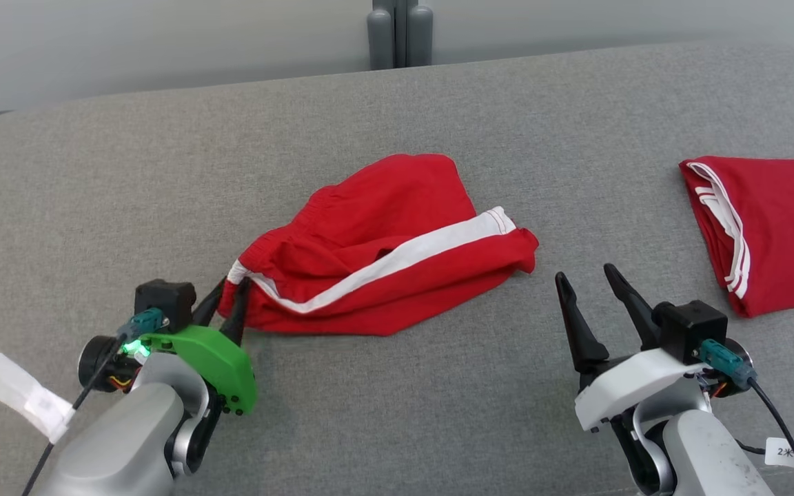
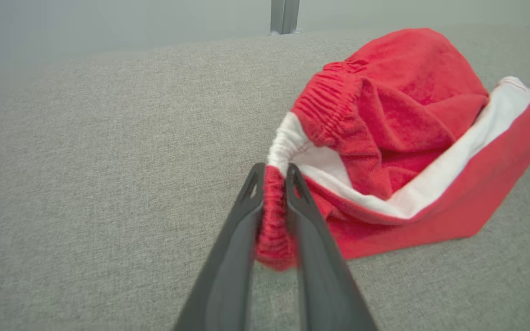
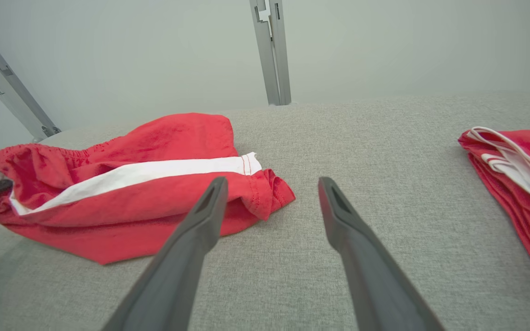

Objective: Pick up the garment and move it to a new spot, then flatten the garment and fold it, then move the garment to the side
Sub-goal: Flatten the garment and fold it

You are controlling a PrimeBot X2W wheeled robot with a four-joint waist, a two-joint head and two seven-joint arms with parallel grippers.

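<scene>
1. Nearest you, at 8 o'clock in the head view, your left tool (image 1: 233,286) sits low on the grey table (image 1: 163,172). Its fingers are drawn close together with the elastic waistband (image 2: 272,220) of the garment (image 1: 383,234) pinched between them.
2. At 4 o'clock your right tool (image 1: 585,275) has its fingers spread wide and holds nothing. It is just short of the leg hem (image 1: 517,248), apart from the cloth.
3. Find the garment, a pair of red shorts with a white stripe (image 1: 397,258), at the centre of the table. It runs from the left tool at 8 o'clock out towards 3 o'clock.
4. Done so far, as I judge it: only one corner is taken in hand. Whether the shorts already lie in their new spot, the pictures cannot tell you.
5. Not done: the cloth is bunched and rumpled, the waistband gaping and one layer lying over another. So flattening has not been achieved.
6. Left for you: spread it flat, probably with the right tool taking the hem end, then fold it, then move it aside.
7. A folded red garment (image 1: 776,227) lies at 3 o'clock, well apart from the shorts. That side looks like the likely place for finished pieces.
</scene>
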